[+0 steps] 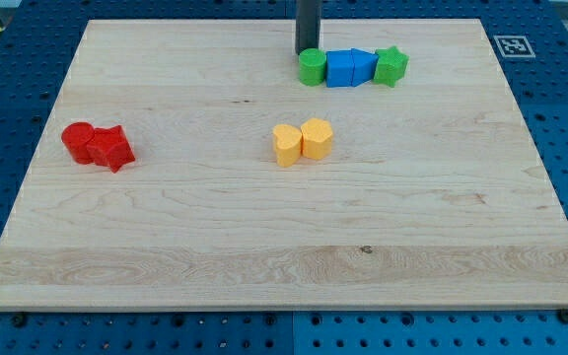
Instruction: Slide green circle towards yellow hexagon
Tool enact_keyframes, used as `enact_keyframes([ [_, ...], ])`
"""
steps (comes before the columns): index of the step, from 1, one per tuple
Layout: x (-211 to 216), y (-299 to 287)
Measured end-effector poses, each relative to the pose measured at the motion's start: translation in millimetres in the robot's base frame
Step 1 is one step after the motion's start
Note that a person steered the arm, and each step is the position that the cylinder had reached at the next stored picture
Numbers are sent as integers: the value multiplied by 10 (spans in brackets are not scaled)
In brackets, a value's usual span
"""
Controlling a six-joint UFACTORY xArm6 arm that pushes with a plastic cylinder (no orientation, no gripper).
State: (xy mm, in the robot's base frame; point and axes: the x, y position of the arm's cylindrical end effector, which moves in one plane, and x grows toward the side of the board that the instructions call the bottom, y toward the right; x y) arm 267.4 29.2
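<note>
Nearest the view's bottom, only bare wooden tabletop (284, 266). Further up, at the view's left, two red blocks (97, 145) pressed together, shapes hard to make out. Mid-board, a pair of yellow blocks touching: the yellow hexagon (318, 137) judged to be the right one, a rounder yellow block (286, 145) at its left. Further still, near the view's top, a row in contact: green circle (311, 67) at the left end, then two blue blocks (350, 67), then a green star (390, 65). Behind the green circle, my tip (307, 51), just at or touching its far edge, slightly toward the view's left. No end effector fitted, only the rod, so nothing to spread or close.

Well placed for a push toward the view's bottom. Best to stay centred behind the green circle, aim straight down with a slight lean to the right, go slowly, avoid dragging the adjoining blue block along, stop short of knocking the yellow pair apart
</note>
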Motion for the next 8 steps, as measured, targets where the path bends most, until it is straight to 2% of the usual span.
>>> enact_keyframes([
  [4, 415, 20],
  [8, 520, 21],
])
